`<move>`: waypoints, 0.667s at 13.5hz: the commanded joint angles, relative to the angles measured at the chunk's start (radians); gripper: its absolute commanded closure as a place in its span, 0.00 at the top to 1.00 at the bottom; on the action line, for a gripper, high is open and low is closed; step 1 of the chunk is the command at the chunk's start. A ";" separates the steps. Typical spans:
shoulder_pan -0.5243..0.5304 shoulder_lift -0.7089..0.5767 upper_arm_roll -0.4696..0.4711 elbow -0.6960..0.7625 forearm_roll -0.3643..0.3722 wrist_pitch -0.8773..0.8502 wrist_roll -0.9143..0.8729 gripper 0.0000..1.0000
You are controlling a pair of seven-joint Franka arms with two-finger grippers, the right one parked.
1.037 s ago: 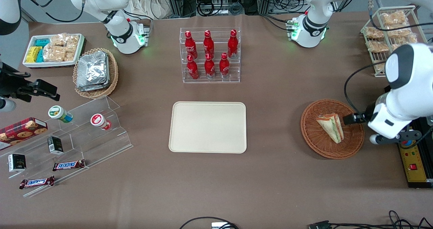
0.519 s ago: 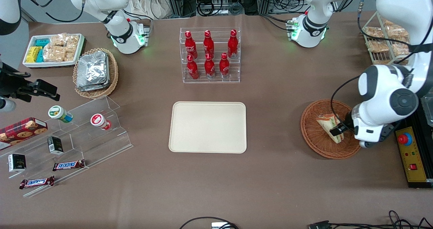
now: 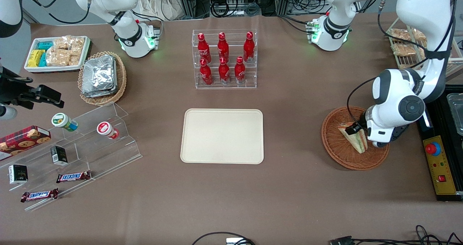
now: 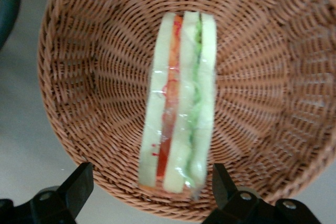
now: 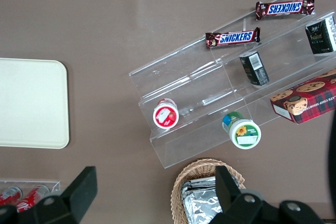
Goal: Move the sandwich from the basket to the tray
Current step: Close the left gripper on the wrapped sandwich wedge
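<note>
The sandwich [image 3: 357, 140] is a wrapped triangular wedge with green and orange-red filling. It lies in the round reddish-brown basket [image 3: 332, 143] toward the working arm's end of the table. My left gripper [image 3: 356, 130] hovers just above the sandwich, open, and holds nothing. In the left wrist view the gripper [image 4: 151, 190] stands with one black finger [image 4: 79, 184] on each side of the sandwich's [image 4: 178, 103] wide end, over the basket's rim [image 4: 79, 77]. The cream tray [image 3: 222, 136] lies flat at the table's middle.
A clear rack of red bottles [image 3: 224, 58] stands farther from the camera than the tray. A yellow control box with a red button [image 3: 436, 158] sits beside the basket. A wire rack of snacks [image 3: 405, 42], a foil-pack basket [image 3: 101, 76] and a clear snack stand [image 3: 79, 147] are also out.
The left arm has swung in over the basket. Its gripper has moved from the basket's edge to above the sandwich. The sandwich has not moved.
</note>
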 commanded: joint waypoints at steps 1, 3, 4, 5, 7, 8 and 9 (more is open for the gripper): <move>0.016 -0.023 -0.003 -0.039 0.028 0.033 -0.017 1.00; 0.018 0.012 -0.003 -0.041 0.028 0.093 -0.017 1.00; 0.018 0.037 -0.003 -0.035 0.028 0.131 -0.019 1.00; 0.020 0.060 -0.003 -0.032 0.028 0.174 -0.019 1.00; 0.020 0.098 -0.003 -0.029 0.026 0.242 -0.022 0.99; 0.020 0.109 -0.003 -0.024 0.026 0.269 -0.020 0.88; 0.020 0.109 -0.003 -0.019 0.026 0.276 -0.020 0.43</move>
